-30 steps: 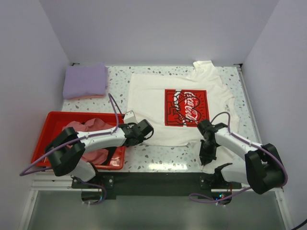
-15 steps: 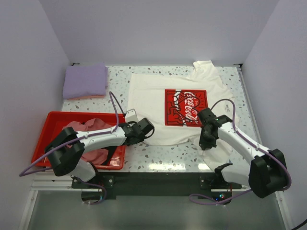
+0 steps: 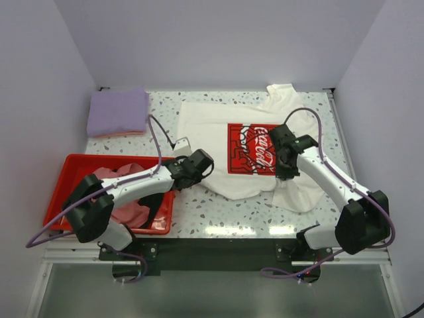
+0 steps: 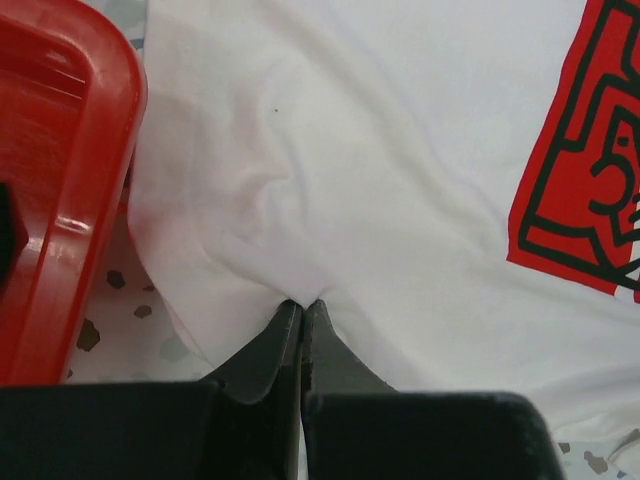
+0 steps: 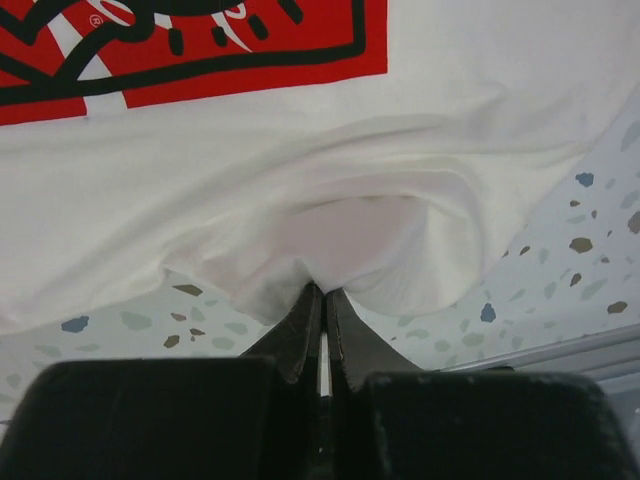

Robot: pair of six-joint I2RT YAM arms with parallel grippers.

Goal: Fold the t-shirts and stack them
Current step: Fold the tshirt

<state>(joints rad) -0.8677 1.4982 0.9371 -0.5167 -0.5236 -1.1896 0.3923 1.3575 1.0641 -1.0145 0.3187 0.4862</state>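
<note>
- Top external: the cream-white t-shirt (image 3: 212,129) is spread on the speckled table (image 3: 218,215), with its red print (image 3: 255,147) facing up.
- The left gripper (image 3: 203,165) is clenched on the shirt's near-left hem, just beside the red tray (image 3: 69,165).
- The right gripper (image 3: 285,173) is clamped on the near-right hem, close to the print, where the cloth is bunched and raised.
- A folded lavender t-shirt (image 3: 118,111) is placed at the far-left corner, and a pink t-shirt (image 3: 116,173) is heaped in the tray.
- Left wrist: the jaws are seen pressed together on a pinch of white cloth, with creases spreading from the tips. The tray rim is seen at the left, touching the shirt's edge.
- Right wrist: the jaws are closed on a fold of the hem. The cloth is puckered above the tips, the print is seen at the top, and bare table is seen below the hem.
</note>
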